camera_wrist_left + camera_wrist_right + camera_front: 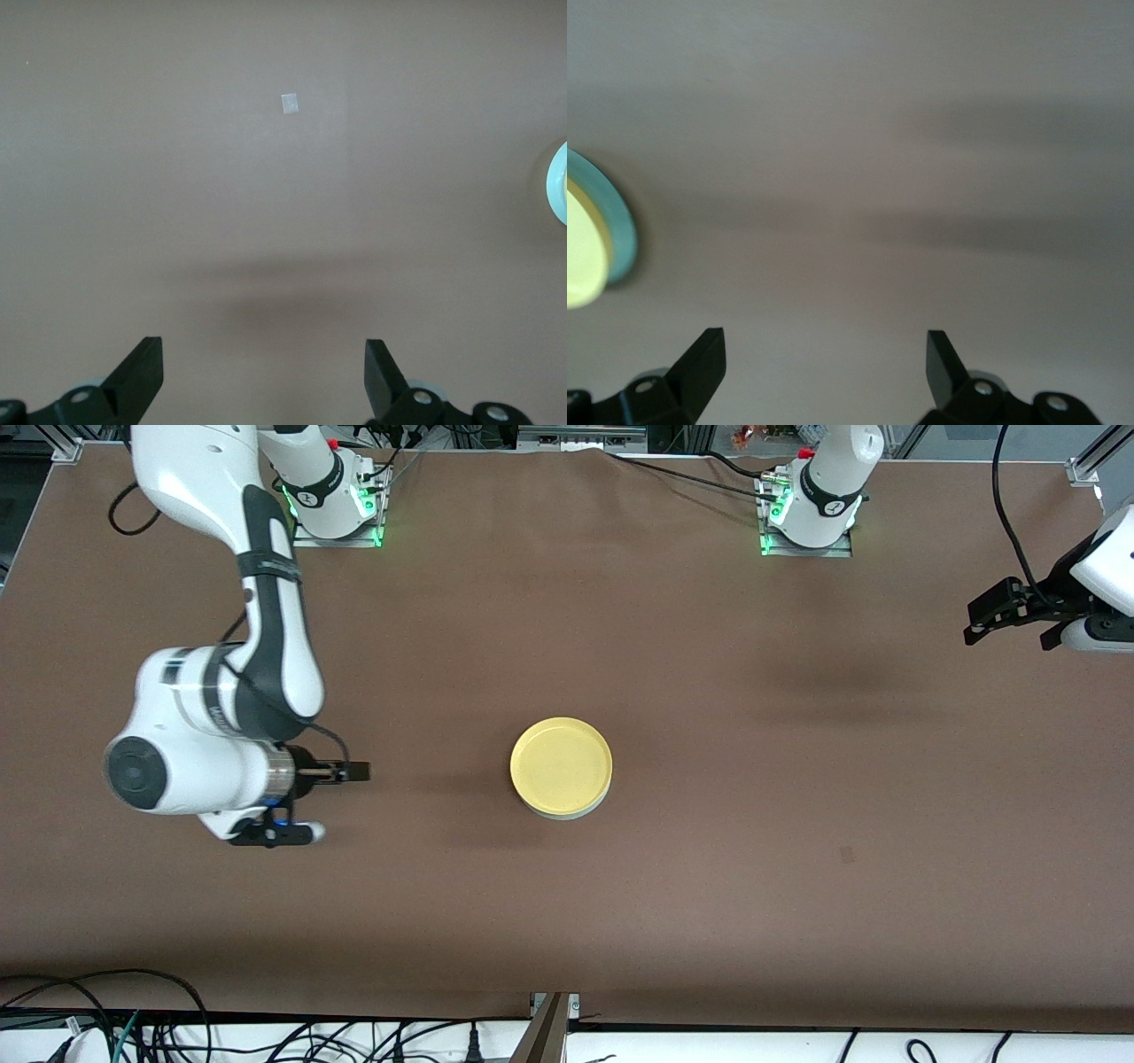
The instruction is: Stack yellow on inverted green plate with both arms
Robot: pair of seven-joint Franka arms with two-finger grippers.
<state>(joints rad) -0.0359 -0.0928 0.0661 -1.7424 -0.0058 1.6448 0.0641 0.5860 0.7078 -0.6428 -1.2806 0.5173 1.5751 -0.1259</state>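
Right in the middle of the brown tabletop (709, 850) sits the yellow plate (561, 765), stacked on the green plate (580, 812), which only peeks out as a thin pale edge underneath. So the stack looks done to me. Both arms are well clear: the right claw (341, 772) hangs over the right arm's end with its fingers spread and empty, and the left claw (997, 607) is over the left arm's end, also wide open. Only risk I see: the yellow sits slightly off-centre, so a bump could slide it off.
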